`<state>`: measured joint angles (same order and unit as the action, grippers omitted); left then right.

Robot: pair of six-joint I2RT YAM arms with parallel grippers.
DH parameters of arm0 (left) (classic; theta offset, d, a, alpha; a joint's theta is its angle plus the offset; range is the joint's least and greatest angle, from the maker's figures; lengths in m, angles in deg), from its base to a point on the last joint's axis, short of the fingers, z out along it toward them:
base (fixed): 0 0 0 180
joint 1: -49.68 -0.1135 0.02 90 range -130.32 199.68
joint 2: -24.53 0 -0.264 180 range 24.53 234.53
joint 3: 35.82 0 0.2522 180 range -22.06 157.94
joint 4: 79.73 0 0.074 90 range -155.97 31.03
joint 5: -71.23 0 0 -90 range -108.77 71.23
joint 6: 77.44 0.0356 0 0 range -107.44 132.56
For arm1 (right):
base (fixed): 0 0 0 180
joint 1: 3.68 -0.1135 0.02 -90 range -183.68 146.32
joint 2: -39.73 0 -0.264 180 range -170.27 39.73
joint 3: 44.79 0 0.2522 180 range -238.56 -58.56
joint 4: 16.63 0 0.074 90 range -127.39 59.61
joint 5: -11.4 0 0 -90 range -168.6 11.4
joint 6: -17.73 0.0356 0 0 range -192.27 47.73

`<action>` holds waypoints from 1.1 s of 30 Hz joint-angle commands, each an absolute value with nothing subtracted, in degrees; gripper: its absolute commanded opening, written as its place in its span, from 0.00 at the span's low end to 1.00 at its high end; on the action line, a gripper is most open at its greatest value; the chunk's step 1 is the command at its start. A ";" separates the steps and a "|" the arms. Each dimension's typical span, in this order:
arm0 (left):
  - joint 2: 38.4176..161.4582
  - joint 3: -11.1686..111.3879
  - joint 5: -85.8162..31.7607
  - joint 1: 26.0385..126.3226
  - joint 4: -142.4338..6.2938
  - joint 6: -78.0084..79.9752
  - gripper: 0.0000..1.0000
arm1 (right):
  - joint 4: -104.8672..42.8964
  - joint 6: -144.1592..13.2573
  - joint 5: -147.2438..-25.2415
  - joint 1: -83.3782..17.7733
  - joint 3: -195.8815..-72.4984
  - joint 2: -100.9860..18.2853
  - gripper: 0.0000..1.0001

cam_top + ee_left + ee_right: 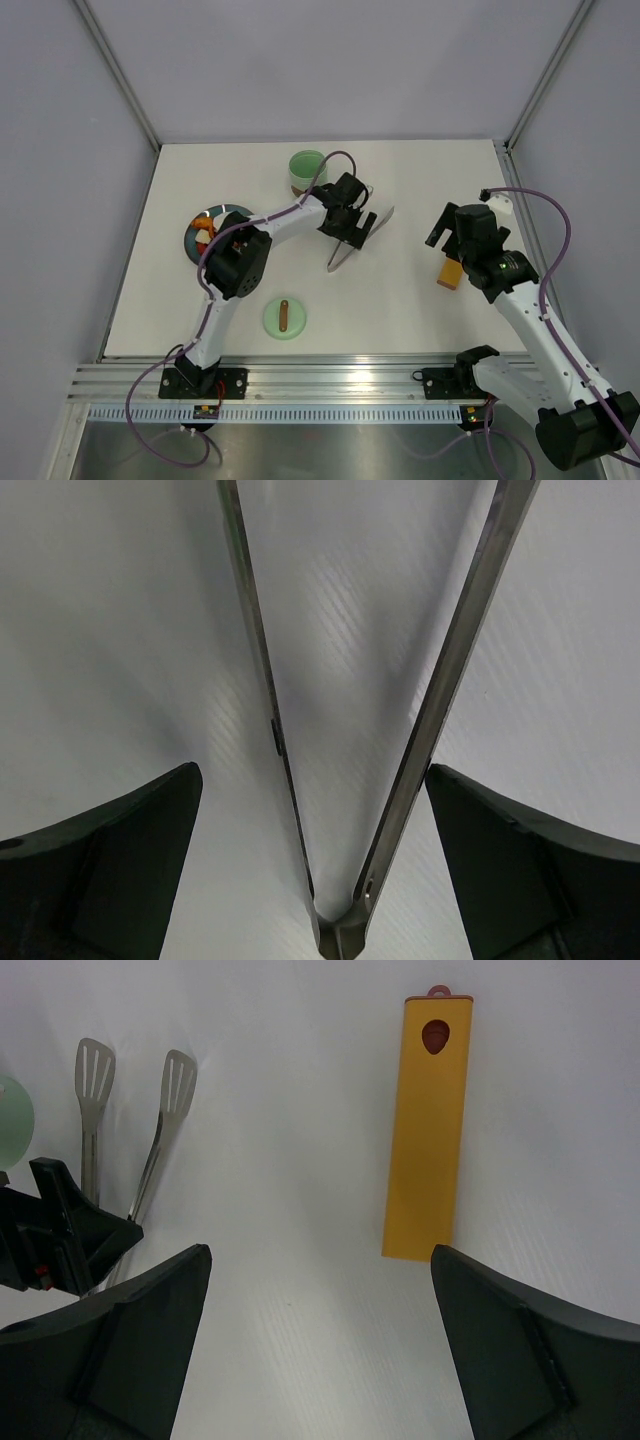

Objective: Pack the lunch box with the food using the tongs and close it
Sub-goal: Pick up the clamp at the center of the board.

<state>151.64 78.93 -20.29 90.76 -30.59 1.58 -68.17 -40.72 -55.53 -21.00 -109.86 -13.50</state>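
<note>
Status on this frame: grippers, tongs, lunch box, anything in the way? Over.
Left gripper open, straddling tongs near their joined end, no grip yet. Right gripper open above orange strip, away from tongs. Lunch box open, lid lying apart.

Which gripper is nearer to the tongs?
Left. The left gripper hangs open directly over the tongs, which lie between its fingers; the right gripper is apart, open, off to their right near the orange strip.

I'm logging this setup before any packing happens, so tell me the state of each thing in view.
lunch box: upright, open
lid: off, lying on the table
tongs: lying on the table, arms spread, not gripped
food: on the plate
left gripper: open, straddling the tongs
right gripper: open, empty
orange-yellow strip: lying flat
</note>
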 commanded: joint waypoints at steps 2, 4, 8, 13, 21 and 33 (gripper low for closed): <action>154.78 85.41 -21.93 91.17 -32.04 1.23 0.95 | -68.09 -40.10 -54.26 -21.43 -111.47 -13.18 1.00; 156.45 86.66 -22.89 91.25 -31.60 1.14 0.91 | -68.53 -40.10 -54.34 -21.34 -111.64 -12.92 0.99; 158.56 88.15 -22.02 91.69 -31.51 1.05 0.85 | -69.06 -40.19 -54.17 -21.43 -111.91 -12.04 1.00; 160.15 90.18 -20.97 92.22 -29.41 1.22 0.80 | -69.41 -40.19 -54.08 -21.34 -112.08 -11.25 1.00; 159.01 88.60 -19.03 93.63 -28.70 2.37 0.74 | -69.33 -39.83 -54.87 -21.43 -111.99 -11.33 0.99; 154.00 79.55 -16.92 93.98 -31.60 2.19 0.85 | -67.48 -40.36 -57.68 -21.34 -110.67 -10.63 1.00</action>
